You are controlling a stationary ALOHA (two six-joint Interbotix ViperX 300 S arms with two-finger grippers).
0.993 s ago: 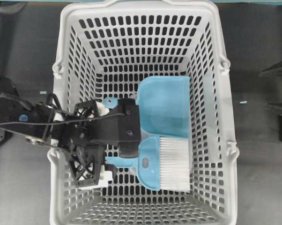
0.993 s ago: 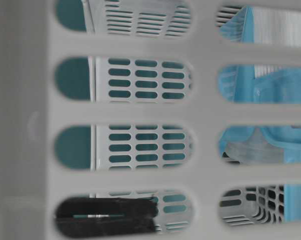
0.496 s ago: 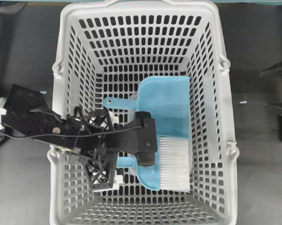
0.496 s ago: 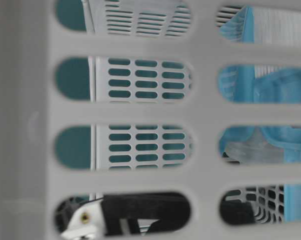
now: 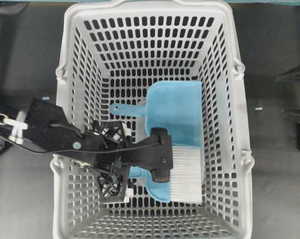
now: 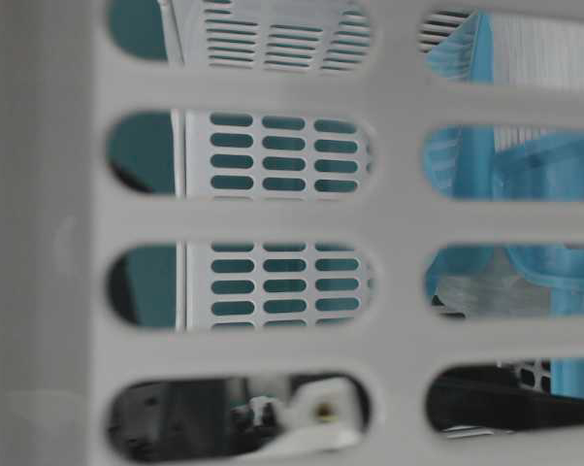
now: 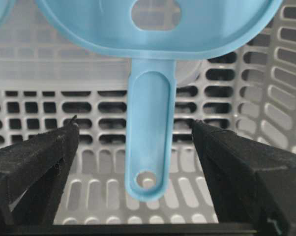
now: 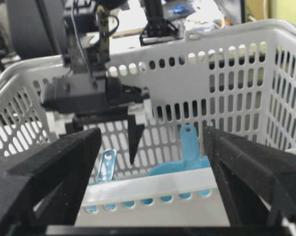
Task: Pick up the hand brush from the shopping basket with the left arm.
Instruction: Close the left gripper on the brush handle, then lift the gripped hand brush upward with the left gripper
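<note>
Bristles of the hand brush (image 5: pixel 182 174) point to the right on the floor of the shopping basket (image 5: pixel 70 64), near its right wall, just below the light-blue dustpan (image 5: pixel 177 112). Its thin handle with the hole lies between the spread fingers of the left pincer (image 7: pixel 135 142), which stands wide, touching nothing in the wrist view. From overhead, the left arm (image 5: pixel 45 132) reaches over the basket's left rim, its black wrist block covering part of the brush head. The right pincer (image 8: pixel 150 142) hangs wide and empty outside the basket.
</note>
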